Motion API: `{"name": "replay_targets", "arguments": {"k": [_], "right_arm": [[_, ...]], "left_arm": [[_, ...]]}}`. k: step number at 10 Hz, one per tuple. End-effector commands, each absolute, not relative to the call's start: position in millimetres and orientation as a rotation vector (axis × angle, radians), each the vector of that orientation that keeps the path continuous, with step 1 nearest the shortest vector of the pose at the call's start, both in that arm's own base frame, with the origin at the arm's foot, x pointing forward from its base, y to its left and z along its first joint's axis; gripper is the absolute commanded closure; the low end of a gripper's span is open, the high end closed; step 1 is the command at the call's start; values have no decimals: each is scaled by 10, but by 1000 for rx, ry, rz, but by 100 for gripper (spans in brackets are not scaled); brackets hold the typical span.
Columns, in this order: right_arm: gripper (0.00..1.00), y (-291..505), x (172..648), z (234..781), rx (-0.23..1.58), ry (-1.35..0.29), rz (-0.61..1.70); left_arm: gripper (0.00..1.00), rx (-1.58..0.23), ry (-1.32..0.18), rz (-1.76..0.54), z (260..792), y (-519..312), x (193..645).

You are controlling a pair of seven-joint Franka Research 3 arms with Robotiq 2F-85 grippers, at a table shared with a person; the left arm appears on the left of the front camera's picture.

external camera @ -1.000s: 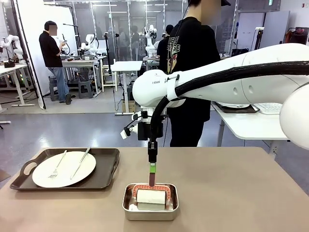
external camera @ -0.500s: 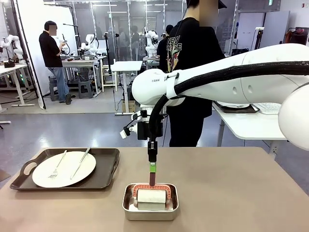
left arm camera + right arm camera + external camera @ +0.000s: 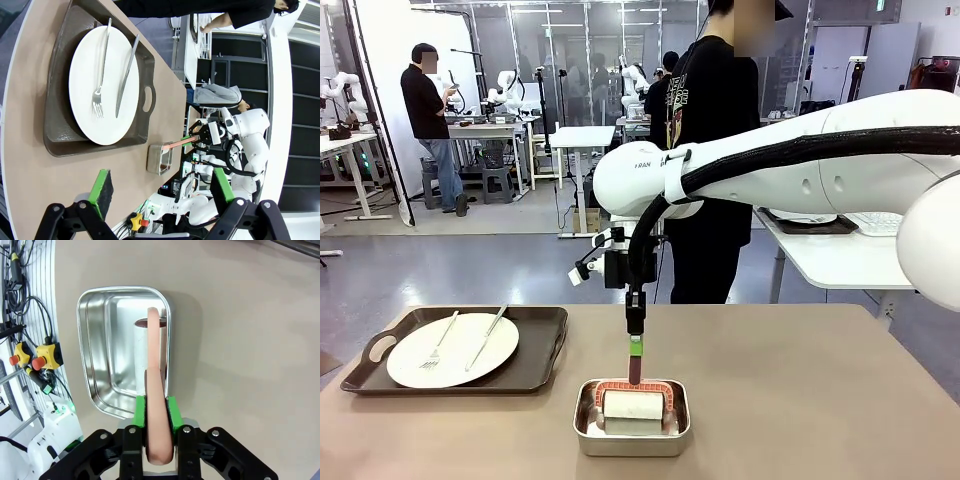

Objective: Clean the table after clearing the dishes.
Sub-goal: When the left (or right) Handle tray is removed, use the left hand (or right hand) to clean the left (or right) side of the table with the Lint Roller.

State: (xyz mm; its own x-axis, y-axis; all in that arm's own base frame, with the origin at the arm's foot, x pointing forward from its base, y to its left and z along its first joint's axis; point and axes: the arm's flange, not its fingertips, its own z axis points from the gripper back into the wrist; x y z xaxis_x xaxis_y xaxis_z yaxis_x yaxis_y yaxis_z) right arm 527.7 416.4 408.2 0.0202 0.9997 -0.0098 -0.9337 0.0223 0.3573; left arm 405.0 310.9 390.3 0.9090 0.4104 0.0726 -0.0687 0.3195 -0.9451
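1. Not far along yet: nothing cleared, nothing wiped.
2. On the left of the table (image 3: pixel 800 400): a dark tray (image 3: pixel 545 345) with a white plate (image 3: pixel 410 365), a fork (image 3: pixel 440 342) and a knife (image 3: pixel 488 335) on top. Not taken away yet.
3. In the middle, close to the robot's edge: a small steel pan (image 3: pixel 588 432) with a white roller (image 3: pixel 633 405) inside.
4. Pinched tight on the roller's pink handle (image 3: pixel 154 390) with the right gripper (image 3: pixel 636 345), straight above the pan. Hard to tell if the roller rests on the pan's bottom or hangs just over it.
5. Spread wide and holding nothing: the left gripper (image 3: pixel 161 189), up over the table, looking down at the tray and plate from above.
6. At the far side of the table: a person (image 3: pixel 715 150) in a black shirt, standing, hands not near the tray.
7. Done so far, by the look of it: just a good hold on the cleaning tool.
8. Left to do, most likely: get the tray off the table first, then lift the roller out of the pan and roll it over the bare top.
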Motion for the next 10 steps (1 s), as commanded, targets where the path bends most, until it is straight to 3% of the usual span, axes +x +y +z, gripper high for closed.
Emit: {"name": "replay_targets", "arguments": {"k": [1,4,5,6,10], "right_arm": [[97,4164,5276,4080,279,291,1531],[97,4164,5276,4080,279,291,1531],[78,4156,5286,4063,281,293,1528],[78,4170,5184,4190,258,340,1506],[78,4062,4760,4723,305,268,1405]], "left_arm": [[0,-1211,-328,324,3906,3121,4021],[0,-1211,-328,324,3906,3121,4021],[0,-1211,-328,324,3906,3121,4021],[0,-1211,-328,324,3906,3121,4021],[0,-1211,-328,324,3906,3121,4021]]}}
